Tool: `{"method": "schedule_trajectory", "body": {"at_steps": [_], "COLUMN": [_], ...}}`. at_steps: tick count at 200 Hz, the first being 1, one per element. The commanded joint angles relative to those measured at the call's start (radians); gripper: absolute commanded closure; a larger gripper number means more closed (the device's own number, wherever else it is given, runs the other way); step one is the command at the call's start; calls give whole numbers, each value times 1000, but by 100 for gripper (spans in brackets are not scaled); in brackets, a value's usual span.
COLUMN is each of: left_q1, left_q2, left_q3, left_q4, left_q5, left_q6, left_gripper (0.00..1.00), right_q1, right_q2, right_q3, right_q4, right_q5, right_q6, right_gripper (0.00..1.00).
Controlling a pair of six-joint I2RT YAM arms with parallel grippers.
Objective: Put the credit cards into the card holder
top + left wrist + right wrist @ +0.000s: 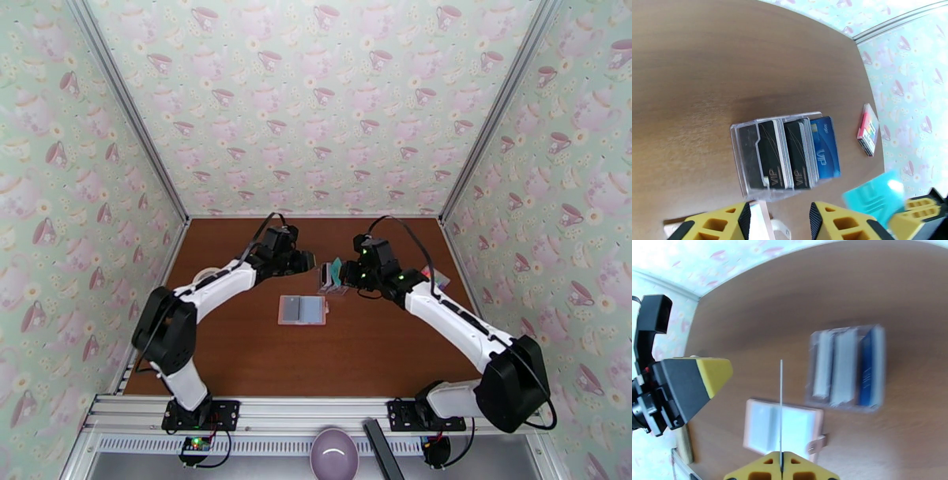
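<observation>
The card holder (302, 310) lies open on the brown table, pink-edged with pale pockets, also seen in the right wrist view (762, 425). My right gripper (781, 462) is shut on a thin teal credit card (781, 405), seen edge-on above the holder. That teal card (873, 195) hangs over the clear rack. Several black credit cards (770, 154) and a blue one (825, 148) stand in the rack (332, 280). My left gripper (778, 223) is open with nothing between its fingers, just left of the rack (740, 158).
A multicoloured striped pad (868, 129) lies near the right wall (436, 276). The two grippers (310, 260) (341, 272) hang close together over the rack. A purple bowl (334, 454) sits below the table's front rail.
</observation>
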Motion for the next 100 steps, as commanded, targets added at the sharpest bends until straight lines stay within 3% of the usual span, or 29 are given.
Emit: {"method": "schedule_trajectory", "body": {"at_steps": [1,45,100], "left_q1": [4,8,18], "left_q2": [-52,-156,-188], "left_q3": [-96,-291,-384], "left_q4": [-57,-65,-53], "left_q5": [-56,-134,-174], "left_q6": [27,67,76], "left_gripper": [56,60,57], "right_q1": [41,126,157], "right_q2": [-10,37,133], "right_q3": [-66,-170,-275], "right_q4": [122,331,596], "right_q5": [-29,-18,-24], "right_q6": [102,191,314], "right_gripper": [97,98,99]}}
